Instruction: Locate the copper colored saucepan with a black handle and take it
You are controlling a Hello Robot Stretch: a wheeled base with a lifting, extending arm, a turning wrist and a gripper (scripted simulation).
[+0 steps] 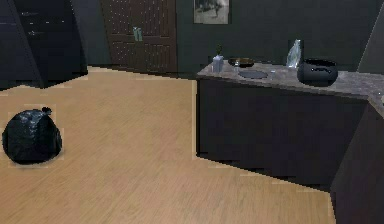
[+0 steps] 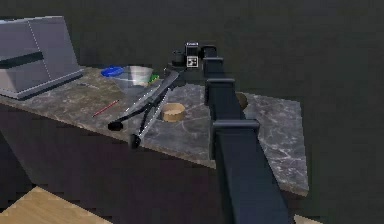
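In the arm side view the dark arm (image 2: 232, 130) rises from the bottom edge over a grey stone countertop (image 2: 270, 125). Two white marked squares (image 2: 191, 55) stand at its far end. Left of them the gripper (image 2: 125, 134) slants down with two thin fingers (image 2: 140, 108) toward the counter's front edge. A small tan round vessel (image 2: 173, 111) sits on the counter just right of the fingers; no black handle can be made out on it. The gripper holds nothing.
A grey boxy appliance (image 2: 35, 55), a clear bowl (image 2: 132, 82) with blue and green things beside it, and a red stick (image 2: 105, 107) share that counter. In the forward view, a counter (image 1: 350, 88) carries a black pot (image 1: 317, 72), clear bottle (image 1: 294, 52) and plate (image 1: 253, 73); a black bag (image 1: 30, 135) lies on the wood floor.
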